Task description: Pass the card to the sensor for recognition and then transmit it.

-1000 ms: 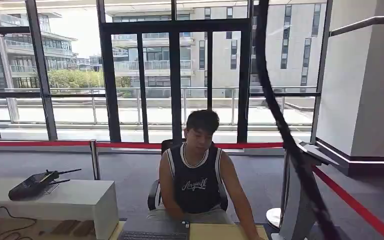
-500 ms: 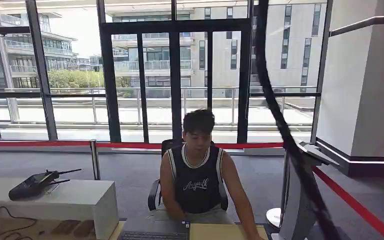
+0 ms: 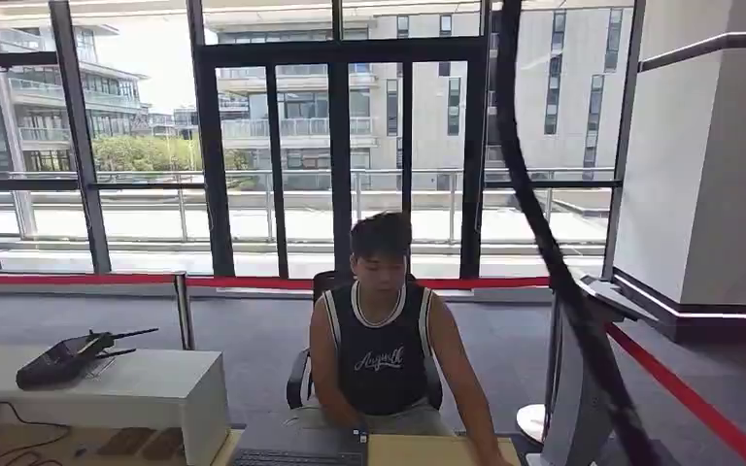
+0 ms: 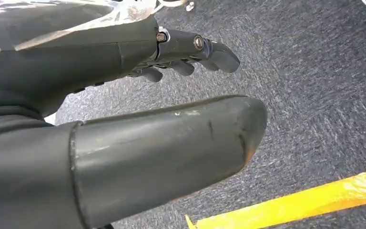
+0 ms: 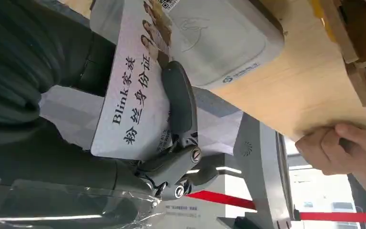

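The card (image 5: 133,90) is pinched in the right hand (image 5: 171,143), lying just over the white sensor (image 5: 219,43) on the wooden desk (image 5: 286,95). A person's hand (image 5: 336,148) rests on the desk edge. The left hand (image 4: 171,109), fingers apart, holds nothing above grey carpet (image 4: 314,71).

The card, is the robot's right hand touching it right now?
Touching. The right wrist view shows the right hand holding the card, a dark finger lying flat across its printed face.
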Robot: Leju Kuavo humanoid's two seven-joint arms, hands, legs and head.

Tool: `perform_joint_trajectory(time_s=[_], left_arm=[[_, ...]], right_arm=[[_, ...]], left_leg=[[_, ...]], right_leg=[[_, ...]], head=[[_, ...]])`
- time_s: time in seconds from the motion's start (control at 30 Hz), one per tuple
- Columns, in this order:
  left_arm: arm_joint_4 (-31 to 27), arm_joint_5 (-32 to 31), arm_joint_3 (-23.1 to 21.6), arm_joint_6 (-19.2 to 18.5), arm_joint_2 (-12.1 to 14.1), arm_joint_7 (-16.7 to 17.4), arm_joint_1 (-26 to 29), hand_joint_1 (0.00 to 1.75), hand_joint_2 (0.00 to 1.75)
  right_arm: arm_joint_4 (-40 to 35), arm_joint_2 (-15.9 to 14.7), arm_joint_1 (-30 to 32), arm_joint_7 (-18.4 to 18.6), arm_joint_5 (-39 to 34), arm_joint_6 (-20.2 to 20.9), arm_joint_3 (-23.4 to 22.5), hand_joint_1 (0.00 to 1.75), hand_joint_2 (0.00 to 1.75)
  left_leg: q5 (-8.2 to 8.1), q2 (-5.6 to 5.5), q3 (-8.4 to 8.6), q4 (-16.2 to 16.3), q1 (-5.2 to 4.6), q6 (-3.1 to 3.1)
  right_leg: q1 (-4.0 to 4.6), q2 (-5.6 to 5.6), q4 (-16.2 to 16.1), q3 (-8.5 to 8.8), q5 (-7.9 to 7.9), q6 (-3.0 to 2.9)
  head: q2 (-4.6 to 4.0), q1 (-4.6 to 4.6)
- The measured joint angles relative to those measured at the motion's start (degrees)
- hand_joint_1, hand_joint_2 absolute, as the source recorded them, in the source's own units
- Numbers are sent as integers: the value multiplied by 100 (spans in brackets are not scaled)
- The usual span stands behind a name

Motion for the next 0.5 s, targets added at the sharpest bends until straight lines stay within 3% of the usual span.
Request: perform_joint_trajectory(time_s=[0.5], left_arm=[[0, 44, -2, 50, 4, -2, 39, 0, 0]], right_arm=[[157, 52, -7, -94, -147, -140, -7, 175, 175]], left_leg=[[1, 0, 7, 0, 0, 0]], right_leg=[[0, 0, 0, 8, 1, 0]], head=[[0, 2]])
